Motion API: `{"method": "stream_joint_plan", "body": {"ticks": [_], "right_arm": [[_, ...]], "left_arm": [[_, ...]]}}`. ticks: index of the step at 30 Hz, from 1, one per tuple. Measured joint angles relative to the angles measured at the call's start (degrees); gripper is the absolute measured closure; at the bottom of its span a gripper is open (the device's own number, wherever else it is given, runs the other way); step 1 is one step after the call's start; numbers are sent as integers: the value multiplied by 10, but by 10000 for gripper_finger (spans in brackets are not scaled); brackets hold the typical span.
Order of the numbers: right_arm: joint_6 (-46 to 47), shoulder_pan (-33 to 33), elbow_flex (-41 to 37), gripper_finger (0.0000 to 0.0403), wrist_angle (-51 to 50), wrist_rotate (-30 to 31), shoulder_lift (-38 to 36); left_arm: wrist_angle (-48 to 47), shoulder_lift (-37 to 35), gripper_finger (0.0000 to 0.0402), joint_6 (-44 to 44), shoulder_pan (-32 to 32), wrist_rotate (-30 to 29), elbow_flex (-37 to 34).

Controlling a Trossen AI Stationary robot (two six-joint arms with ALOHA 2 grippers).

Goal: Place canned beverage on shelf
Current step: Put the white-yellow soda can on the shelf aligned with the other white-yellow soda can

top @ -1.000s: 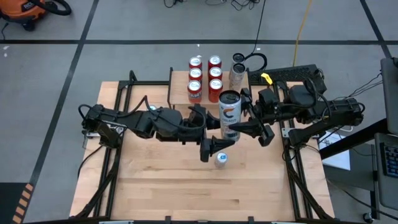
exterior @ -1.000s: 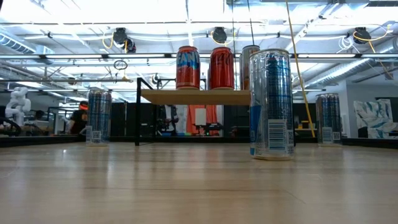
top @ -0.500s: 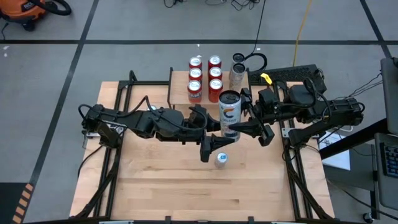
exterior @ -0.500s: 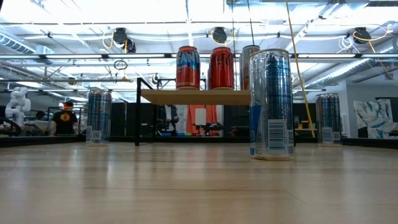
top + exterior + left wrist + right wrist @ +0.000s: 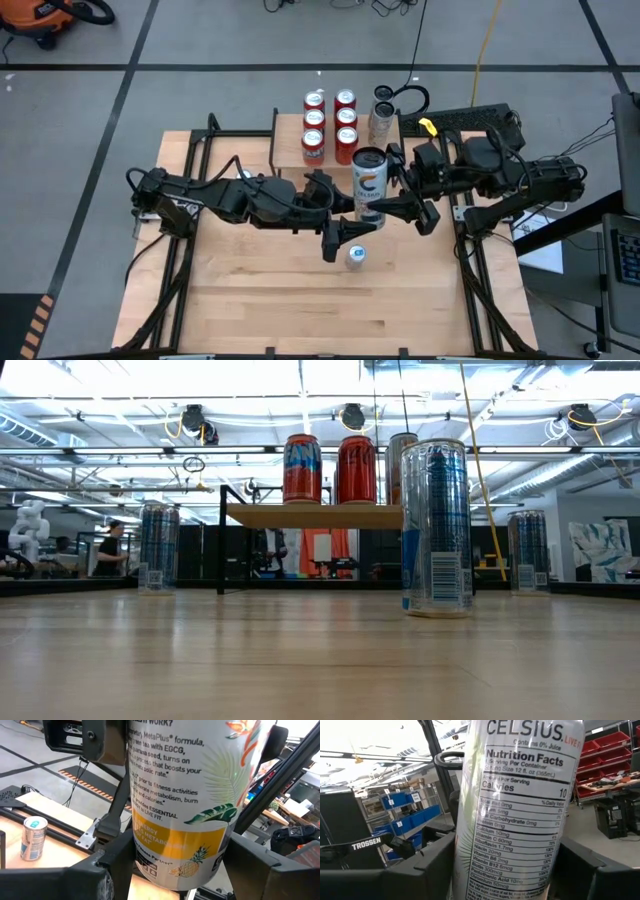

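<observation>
Both grippers bear on one tall slim white-and-orange beverage can [image 5: 369,186], held upright above the middle of the light wooden tabletop [image 5: 250,290]. Left gripper [image 5: 165,870]: fingers bracket the can's lower band, clamped on it. Right gripper [image 5: 505,865]: fingers flank the same can from the opposite side, also gripping. The step in hand appears to be a mid-air handover, the can shared between the two arms. The small low wooden-topped shelf on thin black legs [image 5: 290,140] stands just behind, already carrying six red cans [image 5: 330,125] and two slim silver cans [image 5: 381,118]. A further slim blue-and-silver can [image 5: 355,256] stands on the table near the left gripper. Next, one gripper must release so the other can carry the can to the shelf; free space there looks scarce, so placement calls for care.
</observation>
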Motion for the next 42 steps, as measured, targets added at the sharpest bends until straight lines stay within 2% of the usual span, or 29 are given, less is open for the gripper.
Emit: {"method": "stream_joint_plan", "body": {"ticks": [9, 13, 21, 25, 35, 42], "right_arm": [[26, 0, 0, 103, -29, 17, -4], [26, 0, 0, 99, -34, 22, -12], [-5, 0, 0, 99, -62, 78, -47], [-20, 0, 3, 96, -75, 102, -57], [-83, -1, 182, 34, -332, 166, -13], [-96, -15, 264, 46, -446, 163, 22]], "left_arm": [[-36, 1, 154, 6, 0, -28, 0], [-34, 1, 155, 19, 0, -40, 0], [-33, 1, 155, 65, 7, -85, 0], [-27, 9, 155, 66, 22, -90, 0], [-22, 38, 155, 67, 44, -84, 0], [13, 59, 155, 70, 49, -84, 0]]}}
